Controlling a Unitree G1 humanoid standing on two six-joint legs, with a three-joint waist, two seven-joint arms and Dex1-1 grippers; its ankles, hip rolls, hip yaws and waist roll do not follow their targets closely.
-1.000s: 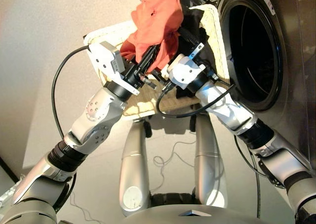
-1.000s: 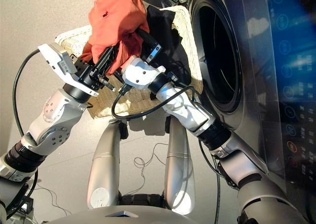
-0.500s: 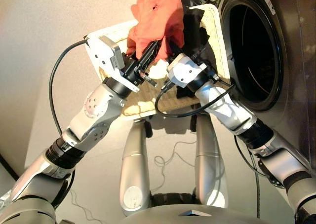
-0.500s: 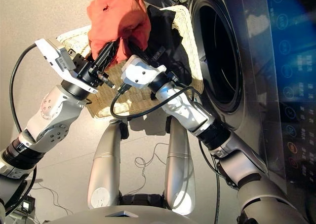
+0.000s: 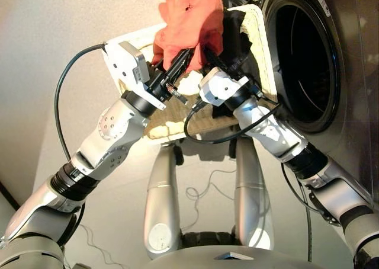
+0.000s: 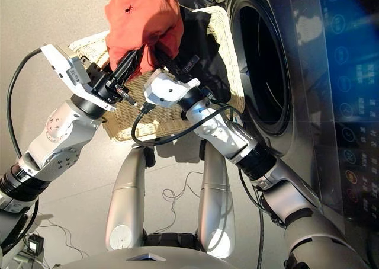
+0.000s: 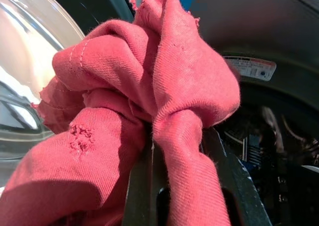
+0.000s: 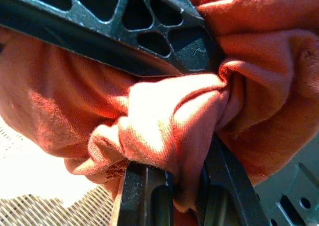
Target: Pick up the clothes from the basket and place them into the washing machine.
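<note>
Left eye view: both arms reach forward over the basket, meeting at one bunched garment in front of the washing machine.
Red-orange garment: soft woven twill, crumpled into thick folds and raised above the basket; the wrist views show stitched seams, a frayed edge and a small rough worn patch.
Left gripper: its two black fingers are closed tight on a fold of the red-orange garment, the cloth wrapped around and partly hiding them.
Right gripper: its fingers pinch a thick knot of the same garment from the other side; in the right wrist view a black ribbed finger with triangular cut-outs crosses just beside that knot.
Basket: pale cream woven wicker, shallow and rectangular with a low rim, lying directly below the grippers and just beside the machine's opening.
Black garment: dark soft cloth lying in the basket on the side nearest the machine, partly behind the right gripper.
Washing machine: glossy dark grey front, round porthole with a black rim, dark drum inside; its open glass door is curved and clear.
Writing: a white label with small print sits at the porthole rim, too small to read; faint round icons on the panel are also unreadable.
Floor: smooth and pale, with thin cables trailing across it.
</note>
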